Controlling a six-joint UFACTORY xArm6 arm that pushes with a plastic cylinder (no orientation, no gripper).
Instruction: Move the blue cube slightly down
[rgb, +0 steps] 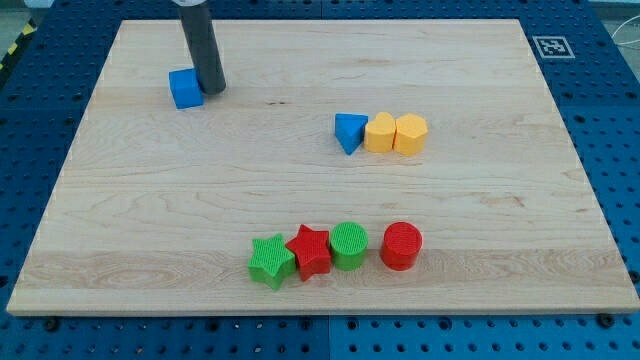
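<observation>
- Fingers: none fitted — nothing to spread or pinch; my tip (212, 88) rests touching the blue cube (185, 89) on its right side.
- Blue cube: counter (150, 230), view's top-left.
- Step: positioning — next, judged, tip goes above cube, then pushes downward briefly.

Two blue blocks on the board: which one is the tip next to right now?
The blue cube at the view's upper left. My tip stands right against its right side. The other, the blue triangular block, sits mid-board beside two yellow blocks.
</observation>
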